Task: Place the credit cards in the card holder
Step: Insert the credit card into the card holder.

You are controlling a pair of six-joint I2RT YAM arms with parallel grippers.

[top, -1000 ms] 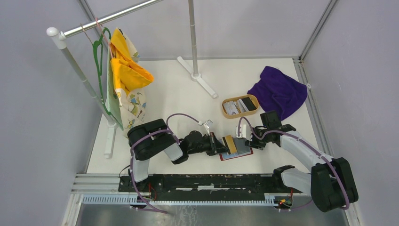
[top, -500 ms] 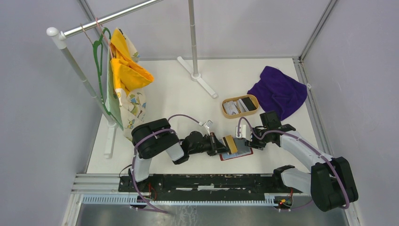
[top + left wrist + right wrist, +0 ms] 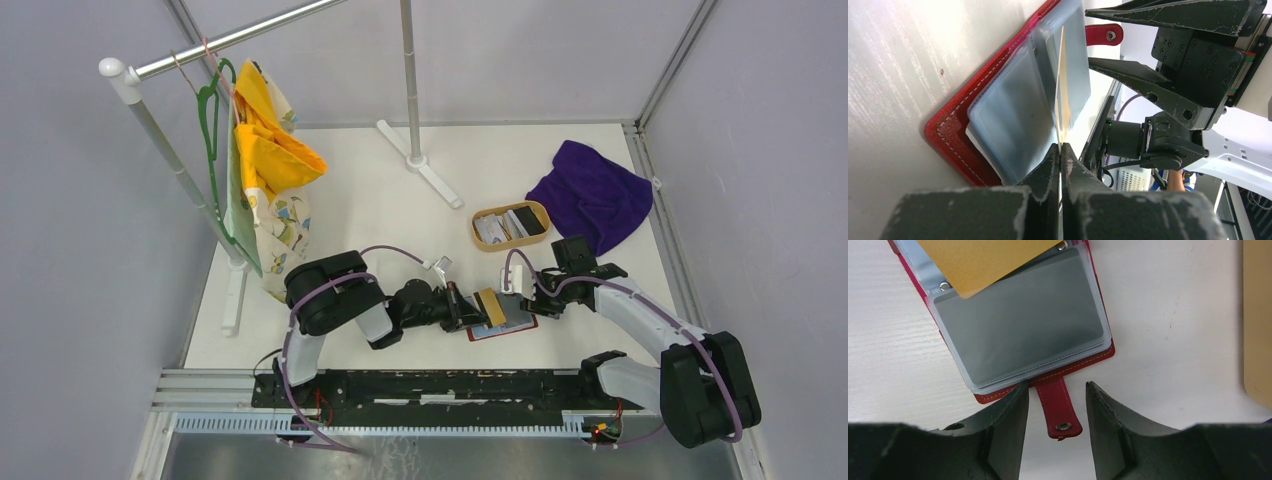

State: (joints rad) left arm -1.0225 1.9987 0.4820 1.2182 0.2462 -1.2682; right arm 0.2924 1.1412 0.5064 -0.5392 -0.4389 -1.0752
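The red card holder [image 3: 516, 327] lies open on the table between my grippers, its clear sleeves [image 3: 1018, 325] up. My left gripper [image 3: 468, 308] is shut on a gold-coloured card [image 3: 488, 305], which it holds nearly flat over the holder's left half. The card shows edge-on in the left wrist view [image 3: 1062, 95], reaching in among the sleeves. My right gripper [image 3: 528, 298] is open at the holder's right edge. Its fingers [image 3: 1008, 415] straddle the snap tab [image 3: 1058, 410] without closing on it. More cards [image 3: 512, 224], black and light ones, lie in the tan tray.
The tan oval tray [image 3: 478, 222] sits behind the holder. A purple cloth [image 3: 592, 195] lies at the back right. A clothes rack with a green hanger and yellow cloth [image 3: 262, 150] stands at the left, and its pole foot [image 3: 420, 165] at the back centre.
The left arm's elbow has shifted slightly to the right. The card, the holder and both grippers stay where they were.
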